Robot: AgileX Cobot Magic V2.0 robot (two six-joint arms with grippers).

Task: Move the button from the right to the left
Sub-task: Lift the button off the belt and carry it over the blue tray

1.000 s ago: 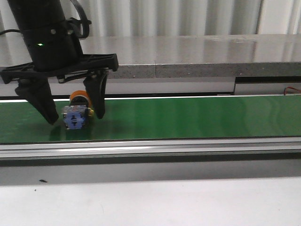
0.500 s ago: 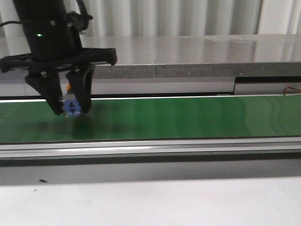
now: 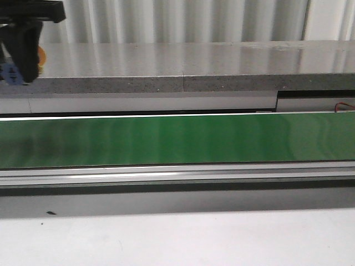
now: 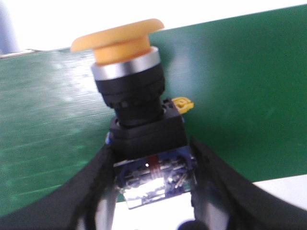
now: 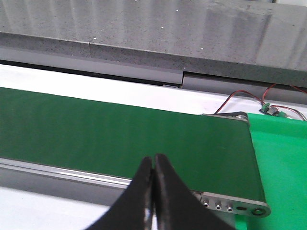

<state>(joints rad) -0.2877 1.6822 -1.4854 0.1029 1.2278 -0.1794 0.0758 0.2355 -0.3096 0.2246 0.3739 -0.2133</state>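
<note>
You're gripping the yellow-capped push-button by its blue-and-clear contact block in the left gripper, holding it above the green conveyor belt's left end; your right gripper is sitting closed, empty.

Button in left gripper, above belt

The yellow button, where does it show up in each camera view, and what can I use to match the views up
Front view: the button is at the far left edge, held in the left gripper above the green belt.
Left wrist view: the button fills the centre, yellow cap up, its contact block clamped between the fingers.
Right wrist view: not in it.
Shared landmark: the green belt appears in all three views.
</note>
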